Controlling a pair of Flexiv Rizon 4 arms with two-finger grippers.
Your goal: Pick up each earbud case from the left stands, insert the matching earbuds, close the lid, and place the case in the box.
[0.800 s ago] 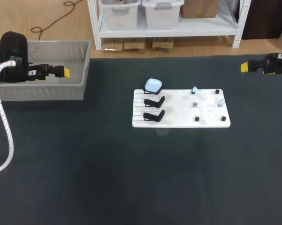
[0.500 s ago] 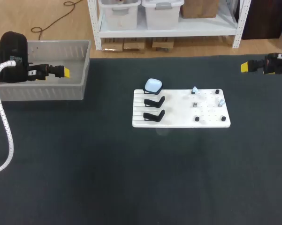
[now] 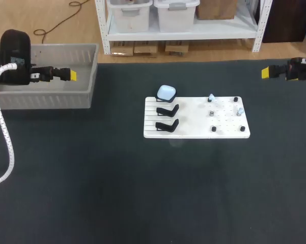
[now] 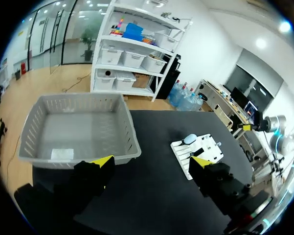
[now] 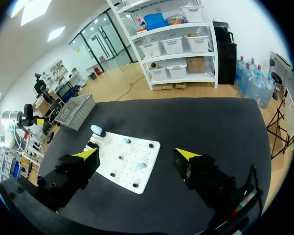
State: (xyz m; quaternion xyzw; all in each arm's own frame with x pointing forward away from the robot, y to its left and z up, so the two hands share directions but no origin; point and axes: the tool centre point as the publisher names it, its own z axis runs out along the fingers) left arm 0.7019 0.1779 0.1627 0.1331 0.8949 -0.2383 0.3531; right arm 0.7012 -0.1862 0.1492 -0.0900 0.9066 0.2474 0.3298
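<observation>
A light blue earbud case (image 3: pixel 166 92) sits shut on the farthest of three black stands at the left of a white board (image 3: pixel 193 133). The two nearer stands (image 3: pixel 167 110) (image 3: pixel 167 124) are bare. Small pale earbuds (image 3: pixel 211 97) (image 3: pixel 240 111) stand on the board's pegged right half. My left gripper (image 3: pixel 70 75) hangs open over the grey box (image 3: pixel 40 99) at the far left. My right gripper (image 3: pixel 265 72) is open at the far right, well away from the board. The left wrist view shows the left gripper (image 4: pixel 151 161) empty above the box's (image 4: pixel 129 129) near corner. The right gripper (image 5: pixel 137 154) also holds nothing.
Several black pegs dot the board's right half (image 3: pixel 235 99). A flat white patch (image 4: pixel 62 154) lies on the box floor. A white corrugated hose (image 3: pixel 1 127) trails from my left arm over the dark mat (image 3: pixel 142 193).
My left gripper has shifted slightly towards the far side of the table over the box. The right arm, the case and the board have not moved.
</observation>
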